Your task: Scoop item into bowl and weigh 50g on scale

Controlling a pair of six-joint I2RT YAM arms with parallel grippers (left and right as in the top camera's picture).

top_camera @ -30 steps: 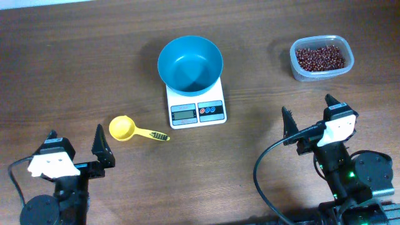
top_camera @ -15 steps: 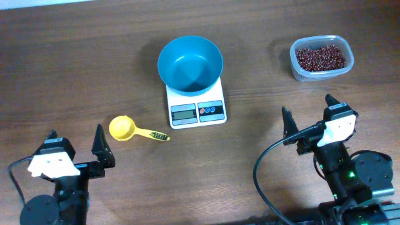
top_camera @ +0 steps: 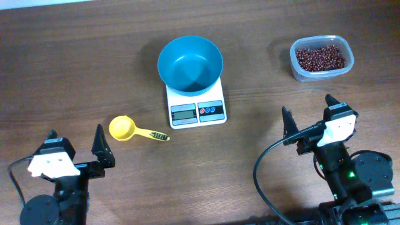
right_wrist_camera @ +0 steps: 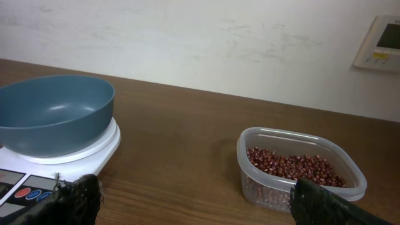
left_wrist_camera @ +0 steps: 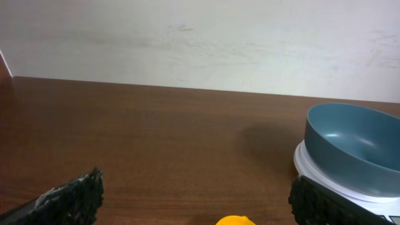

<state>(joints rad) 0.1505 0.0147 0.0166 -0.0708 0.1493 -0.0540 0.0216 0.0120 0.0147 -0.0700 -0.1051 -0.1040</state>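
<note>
Near left: the left jaws stand wide, nothing between them, well apart from everything on the surface.

Just right of them and slightly farther: yellow scoop, cup to the left, handle pointing right, lying flat. Judged light, rigid plastic. Take it by the handle, mid-length. The handle is thin and lies low on the surface, so the pinch could slip or push it along.

Centre: scale, white, display and three buttons on the near side. The reading is too small to make out. The bowl sits on its platform, overhanging the far edge, and looks empty. Judged light and smooth, so a nudge from the scoop could shift it on the platform and disturb the reading.

Near right: the right jaws are also spread wide and hold nothing.

Far right: clear tub holding the beans, a loose heap covering its floor, well apart from the bowl. Beans judged small, hard and free-rolling, so they cannot be pinched singly and must go by scoop. An overfilled scoop would likely spill in transit. The tub is light and may slide when the scoop digs in, so the free arm may need to brace it.

Count:
- scoop 1
- scale 1
- bowl 1
- tub 1
- beans too many to count
- beans in the bowl: none visible
</note>
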